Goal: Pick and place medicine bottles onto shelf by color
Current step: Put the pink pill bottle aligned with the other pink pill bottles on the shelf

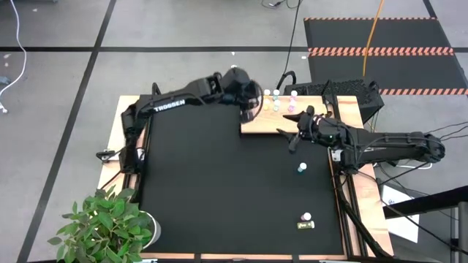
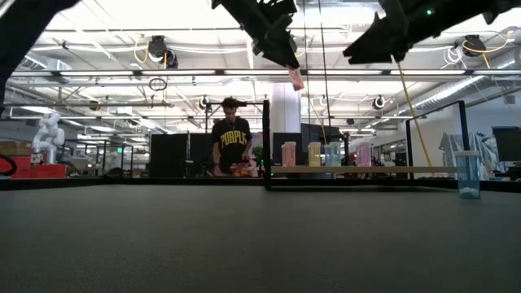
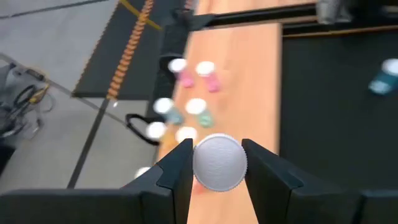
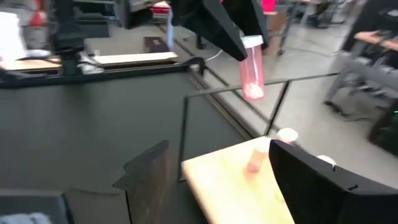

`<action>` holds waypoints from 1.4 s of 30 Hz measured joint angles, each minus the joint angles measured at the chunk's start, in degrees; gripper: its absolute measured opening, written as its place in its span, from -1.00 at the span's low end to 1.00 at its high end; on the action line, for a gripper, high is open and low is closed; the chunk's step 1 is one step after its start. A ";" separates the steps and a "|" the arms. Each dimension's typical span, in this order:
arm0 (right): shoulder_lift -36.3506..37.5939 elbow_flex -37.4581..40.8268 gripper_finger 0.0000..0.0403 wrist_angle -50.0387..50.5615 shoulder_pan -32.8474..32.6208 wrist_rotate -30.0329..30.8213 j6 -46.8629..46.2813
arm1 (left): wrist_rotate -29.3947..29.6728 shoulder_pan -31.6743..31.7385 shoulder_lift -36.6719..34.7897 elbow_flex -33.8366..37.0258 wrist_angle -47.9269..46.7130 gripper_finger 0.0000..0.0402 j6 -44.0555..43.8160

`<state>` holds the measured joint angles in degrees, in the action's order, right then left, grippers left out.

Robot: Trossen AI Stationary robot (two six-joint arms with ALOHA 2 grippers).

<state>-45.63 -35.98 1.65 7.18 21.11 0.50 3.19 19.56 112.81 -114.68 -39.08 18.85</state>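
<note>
Near edge of the mat [image 1: 219, 190]: I see two loose bottles [image 1: 306, 220]. Mid-mat: a teal bottle [image 1: 301, 169]. Beside the shelf [image 1: 259, 126]: my right gripper [image 1: 289, 136], fingers spread. Far edge: my left gripper [image 3: 216, 163] pinches a pink bottle [image 4: 252, 73] above the shelf.

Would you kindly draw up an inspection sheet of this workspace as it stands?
Surface: black mat in a wooden frame.
Job's things: light wooden shelf board carries several small white-capped bottles; a teal bottle and two more lie on the mat.
Clutter: nothing seen.
Grippers: left gripper shut on a pink white-capped bottle above the shelf; right gripper open at the shelf's edge.
Cables: an orange cable and dark cables on the floor.
Surroundings: potted green plant; a person beyond the table.
</note>
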 joint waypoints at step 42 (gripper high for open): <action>-1.70 -1.41 0.32 4.63 2.23 1.54 -6.44 | 0.24 1.52 15.39 -2.56 -3.76 -0.36 11.24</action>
<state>-47.33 -37.39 6.28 9.41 22.65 -5.94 3.43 21.08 128.20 -117.24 -42.84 30.09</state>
